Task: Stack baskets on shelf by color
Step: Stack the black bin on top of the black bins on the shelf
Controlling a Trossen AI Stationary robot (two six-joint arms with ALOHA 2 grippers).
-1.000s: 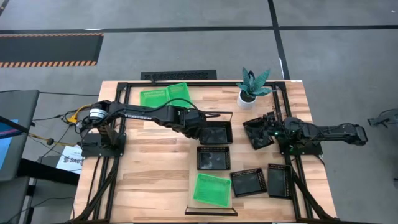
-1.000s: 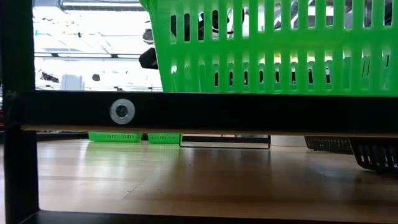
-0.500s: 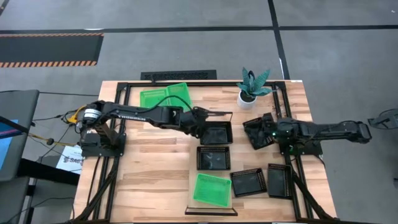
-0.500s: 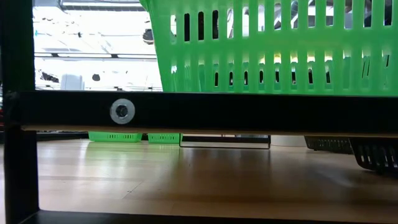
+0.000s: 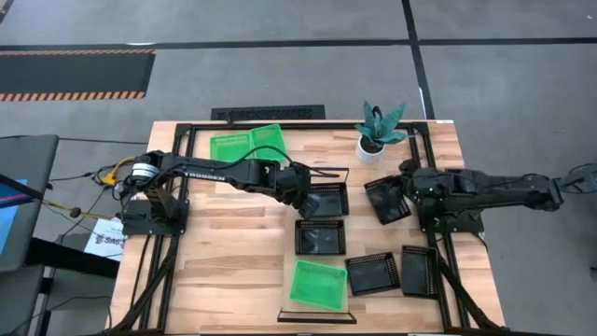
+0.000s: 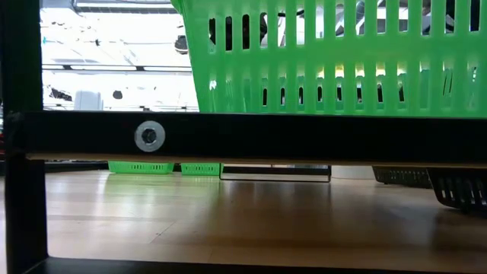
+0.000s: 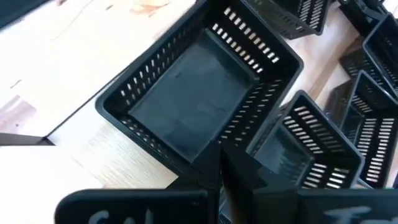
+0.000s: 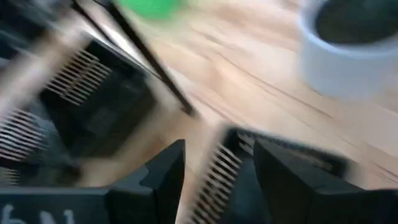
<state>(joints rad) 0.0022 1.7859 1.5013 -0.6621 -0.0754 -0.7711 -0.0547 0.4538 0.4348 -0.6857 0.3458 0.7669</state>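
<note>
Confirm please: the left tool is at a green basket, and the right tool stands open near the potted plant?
No. The basket at the left tool is black, not green; the left wrist view shows it. The right tool does stand open near the potted plant.

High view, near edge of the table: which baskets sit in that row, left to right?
Green basket → black basket lying flat → black basket at the right rail.
</note>
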